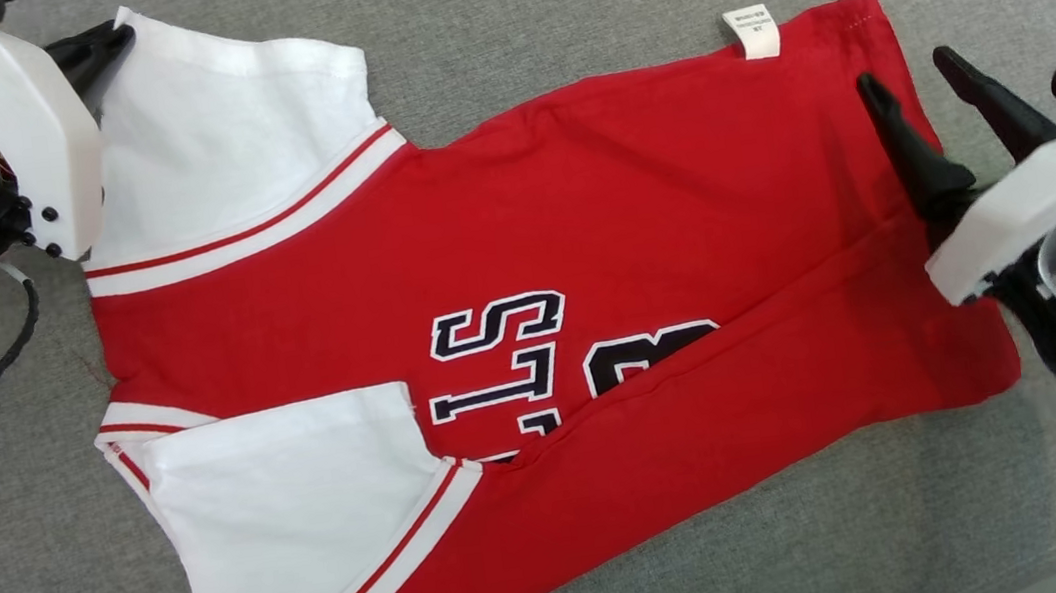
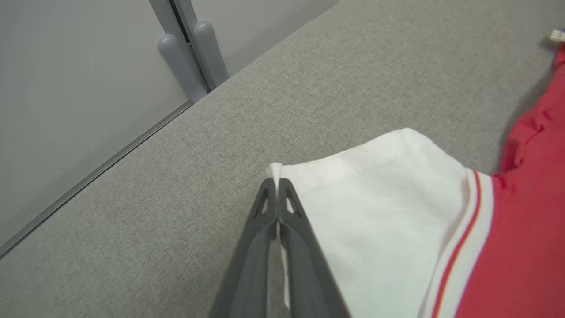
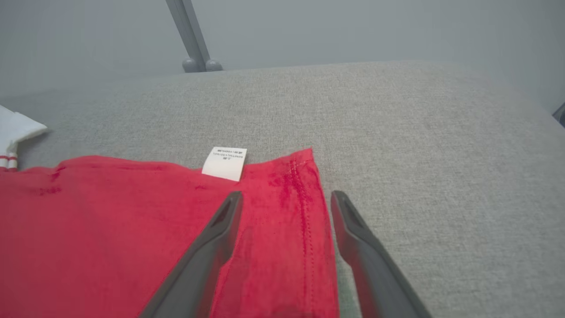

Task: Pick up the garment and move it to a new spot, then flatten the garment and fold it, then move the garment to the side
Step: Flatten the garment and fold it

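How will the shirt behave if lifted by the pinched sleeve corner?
Probably floppy: the shirt lies flat with soft creases, so it would likely drape and hang from the left gripper, shut on the white sleeve corner. It looks thin, so likely light. The folded lower part may fall open, since the right gripper stands open at the hem.

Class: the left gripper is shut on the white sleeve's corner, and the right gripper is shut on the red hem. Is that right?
No: the right wrist view shows the right gripper open, fingers astride the red hem. The left gripper is shut on the white sleeve's corner.
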You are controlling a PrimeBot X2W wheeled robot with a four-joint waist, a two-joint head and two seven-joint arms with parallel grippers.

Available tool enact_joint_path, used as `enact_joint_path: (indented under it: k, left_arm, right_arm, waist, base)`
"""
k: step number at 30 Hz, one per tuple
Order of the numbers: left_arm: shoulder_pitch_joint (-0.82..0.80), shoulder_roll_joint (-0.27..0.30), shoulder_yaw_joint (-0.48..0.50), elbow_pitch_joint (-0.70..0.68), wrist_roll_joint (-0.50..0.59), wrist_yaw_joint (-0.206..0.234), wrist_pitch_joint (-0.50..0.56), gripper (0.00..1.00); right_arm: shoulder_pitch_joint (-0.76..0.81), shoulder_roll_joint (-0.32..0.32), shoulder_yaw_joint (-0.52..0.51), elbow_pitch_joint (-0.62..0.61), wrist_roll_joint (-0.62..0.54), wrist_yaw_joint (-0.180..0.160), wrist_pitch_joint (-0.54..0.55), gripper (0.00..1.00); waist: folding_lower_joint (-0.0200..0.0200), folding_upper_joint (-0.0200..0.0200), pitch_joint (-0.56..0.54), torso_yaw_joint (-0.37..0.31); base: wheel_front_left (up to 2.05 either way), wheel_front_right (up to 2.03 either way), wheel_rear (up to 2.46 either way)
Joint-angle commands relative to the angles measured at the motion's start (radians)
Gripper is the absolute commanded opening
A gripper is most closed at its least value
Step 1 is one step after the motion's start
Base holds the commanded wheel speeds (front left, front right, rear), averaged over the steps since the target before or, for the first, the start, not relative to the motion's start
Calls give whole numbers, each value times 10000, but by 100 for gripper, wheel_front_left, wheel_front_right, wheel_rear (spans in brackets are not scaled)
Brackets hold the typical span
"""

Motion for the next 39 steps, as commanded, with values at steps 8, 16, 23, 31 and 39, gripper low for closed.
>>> enact_joint_path:
  k: [8,16,23,31,39]
  left_arm:
    - [-252,219,-518,-689,-177,10,-427,0]
    - [-416,269,-875,-687,-374,9,-610,0]
    - [-607,216,-1092,-518,-427,9,-899,0]
    - [-1077,235,-1263,-517,49,9,-2580,0]
    - [-955,461,-1526,-1097,-134,9,-3631,0]
  right_arm:
    - [-1342,118,-764,1033,-927,-16,2153,100]
    - [-1637,274,-1097,1219,-1370,-16,2769,38]
    - [-1542,305,-1285,1034,-1557,-16,2866,0]
    - [-1832,207,-1721,734,-1188,-16,1983,0]
    - [-1329,-201,-2204,169,-548,-16,1736,0]
  waist:
    - [0,0,-79,702]
    - [0,0,-124,937]
    - [0,0,-92,1034]
    - [0,0,-226,1220]
    - [0,0,-657,1567]
  base:
    - [0,0,0]
    - [0,0,0]
    - [0,0,0]
    - [0,0,0]
    - [0,0,0]
